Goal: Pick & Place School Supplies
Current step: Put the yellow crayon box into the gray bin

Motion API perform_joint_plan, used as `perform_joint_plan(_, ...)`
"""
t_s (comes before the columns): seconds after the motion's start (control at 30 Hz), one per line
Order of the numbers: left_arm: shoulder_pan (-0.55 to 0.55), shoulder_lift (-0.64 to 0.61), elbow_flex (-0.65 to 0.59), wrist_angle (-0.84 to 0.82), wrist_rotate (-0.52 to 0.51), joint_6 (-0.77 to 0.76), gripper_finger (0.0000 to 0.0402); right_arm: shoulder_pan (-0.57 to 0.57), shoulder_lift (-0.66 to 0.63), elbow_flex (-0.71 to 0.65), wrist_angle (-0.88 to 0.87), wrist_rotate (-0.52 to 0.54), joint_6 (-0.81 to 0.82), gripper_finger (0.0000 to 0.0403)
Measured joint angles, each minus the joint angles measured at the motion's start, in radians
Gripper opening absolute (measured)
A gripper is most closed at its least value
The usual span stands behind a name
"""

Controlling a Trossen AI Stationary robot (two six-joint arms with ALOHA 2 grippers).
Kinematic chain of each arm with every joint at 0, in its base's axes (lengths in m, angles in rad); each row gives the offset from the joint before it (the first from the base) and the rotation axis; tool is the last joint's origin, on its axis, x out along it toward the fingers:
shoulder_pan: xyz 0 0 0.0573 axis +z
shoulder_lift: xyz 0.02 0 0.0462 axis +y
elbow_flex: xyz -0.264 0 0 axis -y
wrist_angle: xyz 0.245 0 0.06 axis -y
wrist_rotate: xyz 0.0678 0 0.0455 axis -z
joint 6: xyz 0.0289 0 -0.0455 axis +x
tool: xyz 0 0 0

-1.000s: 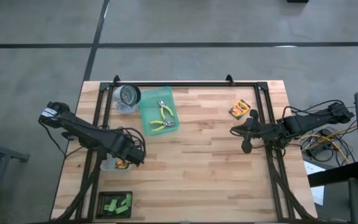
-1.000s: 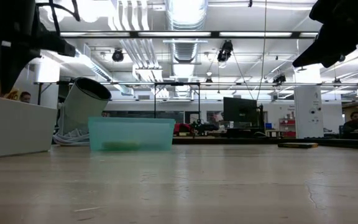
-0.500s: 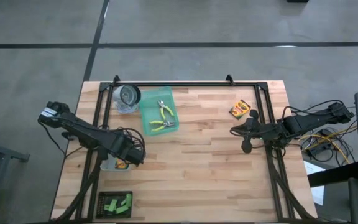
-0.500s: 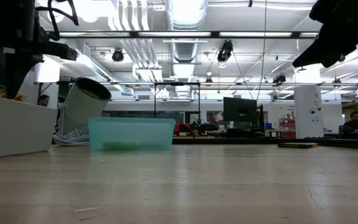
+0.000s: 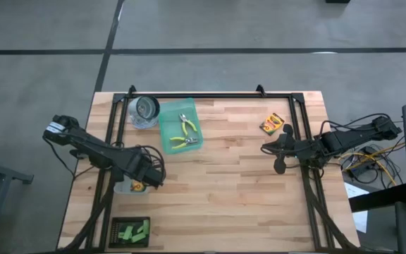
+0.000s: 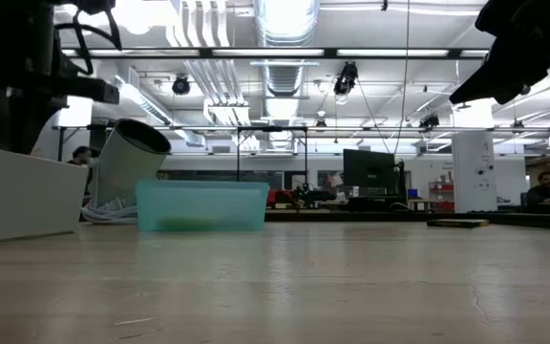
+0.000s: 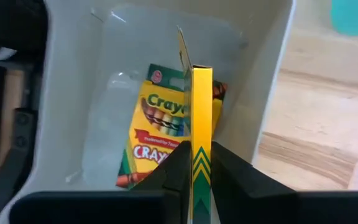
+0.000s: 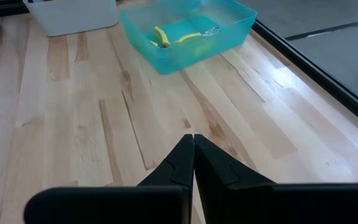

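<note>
1. Two crayon boxes are in the clear bin (image 7: 266, 81) now. One flat crayon box (image 7: 157, 134) lies on the bottom, and an upright crayon box (image 7: 202, 106) stands on edge above it, between the fingers of the left gripper (image 7: 202, 168).
2. What changed: a second ago the low view showed a bit of that box sticking up over the bin's rim. Now it has sunk out of sight behind the wall, so the left arm has lowered it into the bin, which sits by the table's left edge.
3. Left fingers are narrow and close on either side of the box. It looks still pinched, though the grip may be just starting to ease off — hard to call from this angle.
4. For the task, I'd say this placement is basically done and only needs a clean let-go.
5. Still to go: the third crayon box (image 5: 272, 124) sits near the far right corner, well apart from the bin. The two pliers (image 5: 184, 124) are in the teal tray (image 5: 166, 134) by the far edge, and the green blocks (image 5: 132, 230) are at the near left corner.
6. Right gripper (image 8: 193, 146) is closed on nothing and hovers near the right edge — just waiting.
</note>
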Motion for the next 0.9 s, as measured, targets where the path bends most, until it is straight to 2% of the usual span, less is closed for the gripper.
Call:
perform_joint_plan(0.13,0.000,-0.013,-0.054,0.072,0.003,0.027,0.0048,0.000,0.000,0.000,0.000,0.000,0.000,0.0008)
perform_joint_plan(0.3,0.000,-0.055,-0.087,0.084,0.006,0.052,0.0049,0.000,0.000,0.000,0.000,0.000,0.000,0.0008)
perform_joint_plan(0.6,0.000,-0.175,-0.166,0.107,0.014,0.007,0.0053,0.000,0.000,0.000,0.000,0.000,0.000,0.0008)
perform_joint_plan(0.9,0.000,-0.200,-0.295,0.280,0.061,0.016,0.0070,0.000,0.000,0.000,0.001,0.028,0.000,0.0008)
